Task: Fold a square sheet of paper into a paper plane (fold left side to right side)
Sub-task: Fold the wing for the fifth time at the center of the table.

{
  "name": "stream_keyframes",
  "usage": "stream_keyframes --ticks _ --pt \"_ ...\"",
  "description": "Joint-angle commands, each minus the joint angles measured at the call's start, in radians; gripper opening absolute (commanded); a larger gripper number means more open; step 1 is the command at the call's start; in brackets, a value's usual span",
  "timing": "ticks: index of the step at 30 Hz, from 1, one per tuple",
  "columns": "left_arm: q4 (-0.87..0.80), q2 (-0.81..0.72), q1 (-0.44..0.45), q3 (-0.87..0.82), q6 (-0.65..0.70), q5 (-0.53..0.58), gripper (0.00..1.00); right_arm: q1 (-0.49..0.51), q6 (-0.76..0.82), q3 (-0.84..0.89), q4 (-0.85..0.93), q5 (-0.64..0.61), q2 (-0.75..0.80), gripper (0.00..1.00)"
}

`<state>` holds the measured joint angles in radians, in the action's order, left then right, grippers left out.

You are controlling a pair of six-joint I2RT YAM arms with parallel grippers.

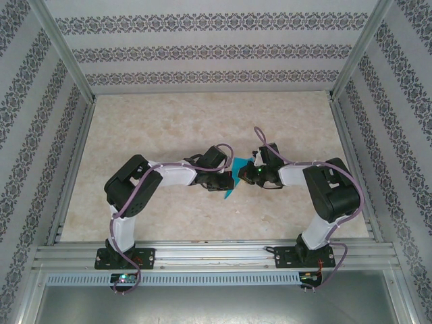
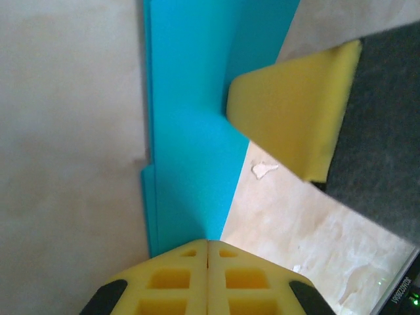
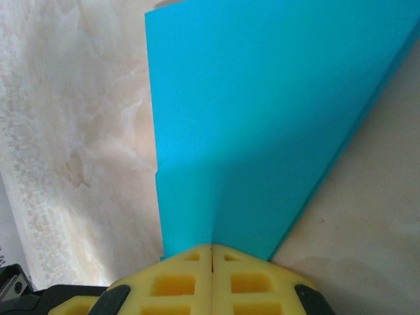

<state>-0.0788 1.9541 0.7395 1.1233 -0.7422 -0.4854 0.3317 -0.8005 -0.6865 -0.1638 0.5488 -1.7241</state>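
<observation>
The teal-blue sheet of paper (image 1: 235, 177), folded into a narrower layered shape, lies on the table between the two arms at its middle. My left gripper (image 1: 225, 179) is shut and slides pressing along the paper; in the left wrist view the paper (image 2: 190, 131) runs up from the closed yellow fingertips (image 2: 208, 246), with a stepped layered edge on the left. My right gripper (image 1: 248, 175) is shut on the other side. In the right wrist view the paper (image 3: 262, 118) fans out from its closed tips (image 3: 212, 249), bent along a crease. Both right fingers press on the paper.
The beige marbled tabletop (image 1: 169, 128) lies under the paper. Patterned walls and aluminium rails (image 1: 74, 175) fence the table on three sides. A small white scrap (image 2: 264, 169) lies on the table beside the paper.
</observation>
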Motion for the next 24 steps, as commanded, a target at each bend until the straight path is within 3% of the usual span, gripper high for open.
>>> stream_keyframes --ticks 1,5,14,24 --pt "-0.139 -0.064 0.002 0.001 -0.007 -0.016 0.07 0.01 0.045 0.021 0.117 -0.082 -0.069 0.0" --pt "-0.162 -0.094 0.001 -0.003 -0.01 -0.056 0.05 0.011 0.049 0.019 0.119 -0.085 -0.077 0.0" --pt "-0.026 -0.075 0.009 -0.038 -0.077 -0.179 0.02 0.013 0.068 0.006 0.143 -0.094 -0.104 0.0" --pt "-0.021 -0.037 0.005 -0.025 -0.074 -0.139 0.01 0.017 0.084 0.002 0.165 -0.107 -0.109 0.0"
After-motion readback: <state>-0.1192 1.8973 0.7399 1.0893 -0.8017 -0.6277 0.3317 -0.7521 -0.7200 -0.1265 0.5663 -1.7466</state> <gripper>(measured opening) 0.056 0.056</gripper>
